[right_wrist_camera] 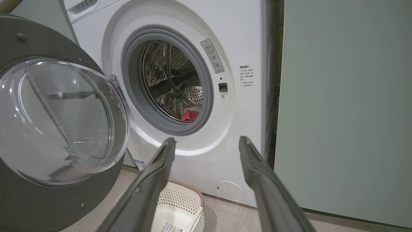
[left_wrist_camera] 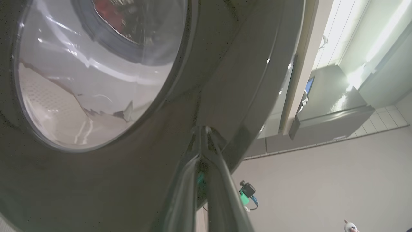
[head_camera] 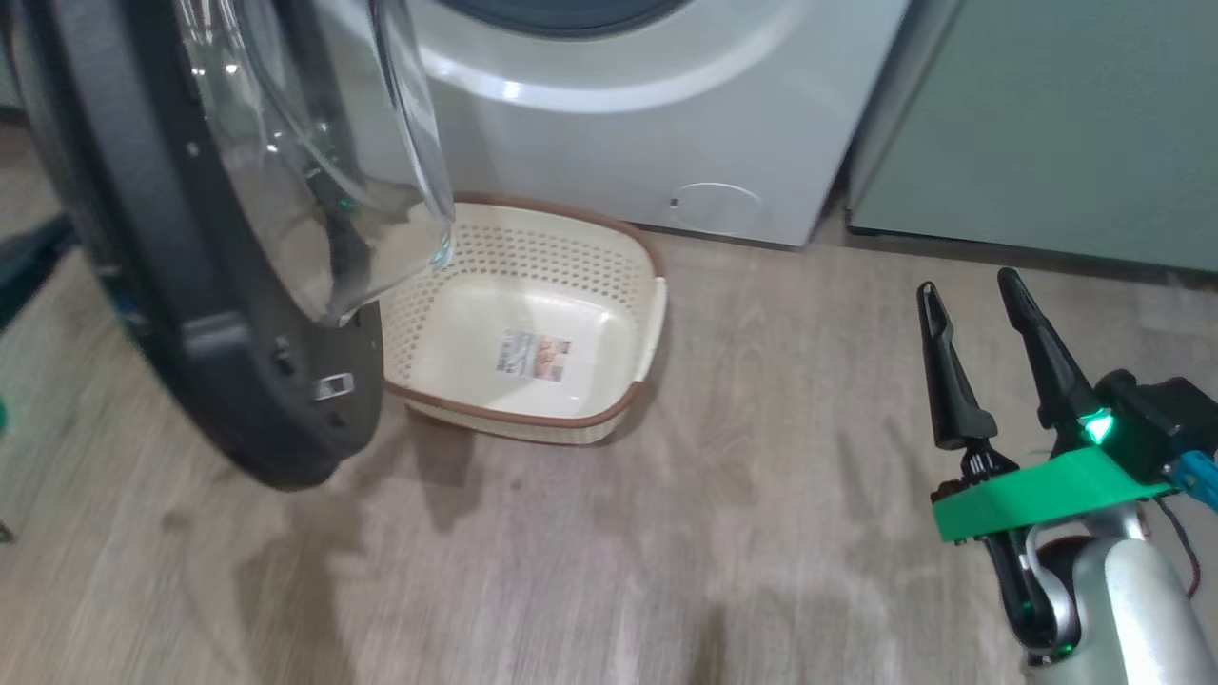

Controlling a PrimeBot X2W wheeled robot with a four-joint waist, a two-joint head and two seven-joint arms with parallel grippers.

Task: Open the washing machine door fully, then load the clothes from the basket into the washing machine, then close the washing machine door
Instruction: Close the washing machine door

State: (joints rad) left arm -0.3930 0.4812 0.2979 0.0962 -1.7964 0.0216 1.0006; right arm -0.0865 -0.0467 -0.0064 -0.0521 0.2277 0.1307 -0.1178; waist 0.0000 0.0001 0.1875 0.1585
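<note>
At lower centre, left wrist view, the left hand (left_wrist_camera: 201,129), pressed together, meets the door (left_wrist_camera: 96,180), likely to shut it; right hand (head_camera: 969,285) spread.

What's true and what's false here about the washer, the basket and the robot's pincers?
1. The basket is empty. True.
2. The washing machine door is shut. False: it stands open.
3. Some red cloth lies in the drum. True.
4. The right pincer holds clothes. False: it is open and empty.
5. The left pincer is wide open. False: its fingers are shut together, by the door's dark rim.
</note>
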